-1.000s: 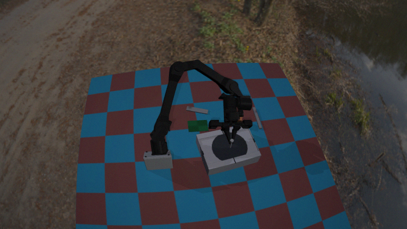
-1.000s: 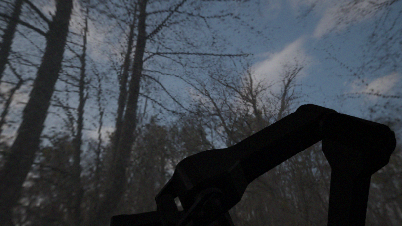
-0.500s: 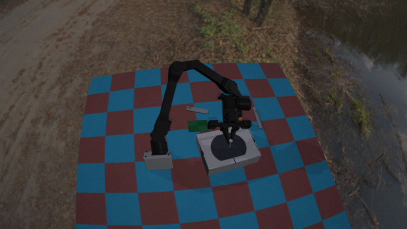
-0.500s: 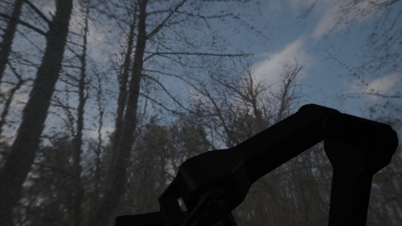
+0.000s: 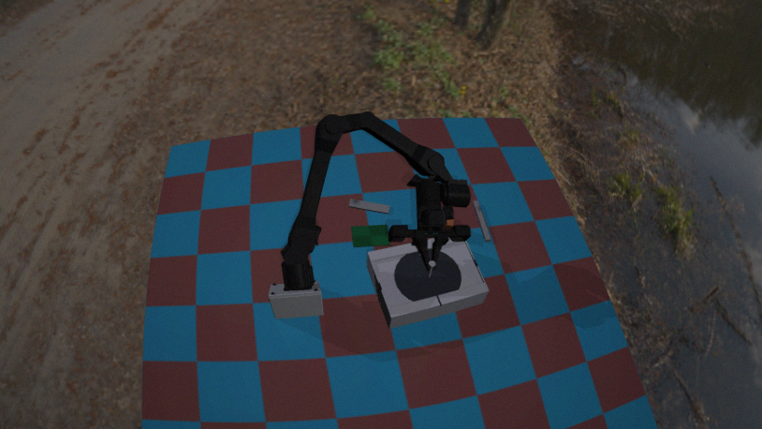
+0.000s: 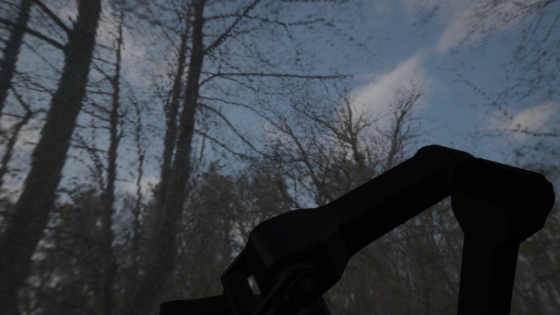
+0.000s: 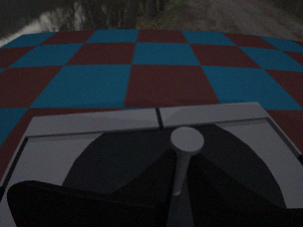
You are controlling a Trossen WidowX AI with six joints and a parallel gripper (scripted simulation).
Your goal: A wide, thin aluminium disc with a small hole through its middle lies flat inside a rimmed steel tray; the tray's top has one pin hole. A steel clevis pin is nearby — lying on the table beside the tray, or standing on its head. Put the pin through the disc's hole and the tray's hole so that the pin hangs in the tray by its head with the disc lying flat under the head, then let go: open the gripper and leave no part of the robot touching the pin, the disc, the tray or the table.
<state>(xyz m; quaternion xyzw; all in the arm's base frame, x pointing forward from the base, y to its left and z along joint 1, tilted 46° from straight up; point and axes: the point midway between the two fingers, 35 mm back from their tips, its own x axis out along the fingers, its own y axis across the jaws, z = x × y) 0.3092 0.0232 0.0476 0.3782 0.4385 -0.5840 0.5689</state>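
Observation:
My gripper [image 5: 431, 266] [image 7: 181, 156] is shut on the steel clevis pin, gripping it just below its head. The pin [image 5: 432, 263] [image 7: 186, 140] is held head up, slightly tilted, over the middle of the disc. Its free lower end shows in the wrist view against the dark disc; the gap beneath it cannot be told. The disc [image 5: 415, 284] [image 7: 107, 160] looks dark and lies flat inside the steel tray [image 5: 391, 315] [image 7: 55, 122]. The disc's hole and the tray's pin hole cannot be made out. The exterior view shows only the dark arm.
A green block [image 5: 368, 235] lies behind the tray's left corner. One grey bar [image 5: 368, 205] lies behind it, and another bar [image 5: 481, 220] lies behind the tray on the right. Something orange [image 5: 450, 220] is partly hidden behind the gripper. The arm's base stands left of the tray.

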